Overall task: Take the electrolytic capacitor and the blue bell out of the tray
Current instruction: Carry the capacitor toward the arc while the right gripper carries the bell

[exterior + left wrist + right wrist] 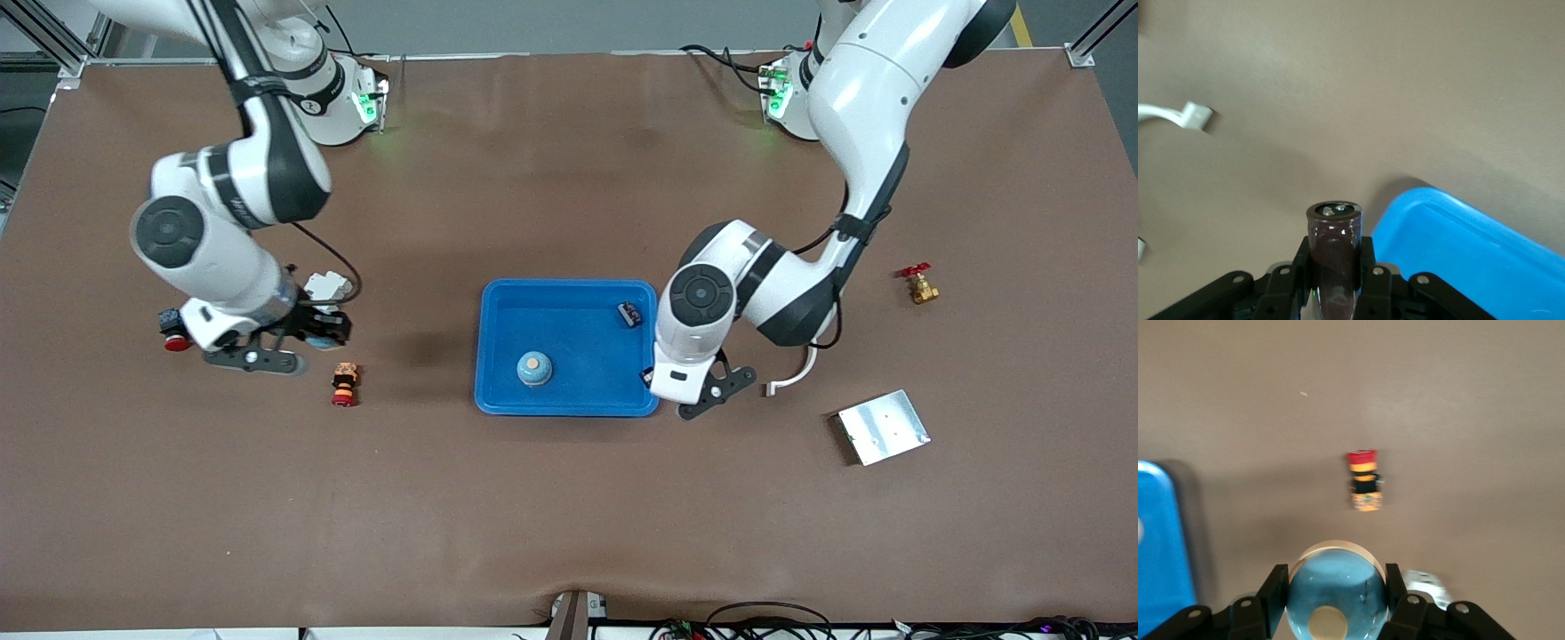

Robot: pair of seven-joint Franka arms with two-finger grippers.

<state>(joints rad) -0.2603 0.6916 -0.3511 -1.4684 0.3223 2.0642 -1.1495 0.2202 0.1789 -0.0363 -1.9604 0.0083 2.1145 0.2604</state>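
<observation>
Front view is showing a blue tray [498,391] at the centre of the frame on the brown table [569,516], with a blue bell [534,368] and a small black part [629,313] lying inside it. At the tray's lower right corner the left gripper [660,388] is hanging, its jaws clamping a dark capacitor [1335,257], as the left wrist view is showing. At middle left of the frame the right gripper [307,342] is hovering over the table, its jaws gripping a second blue bell [1337,593], seen in the right wrist view, near a red-capped button [344,384].
</observation>
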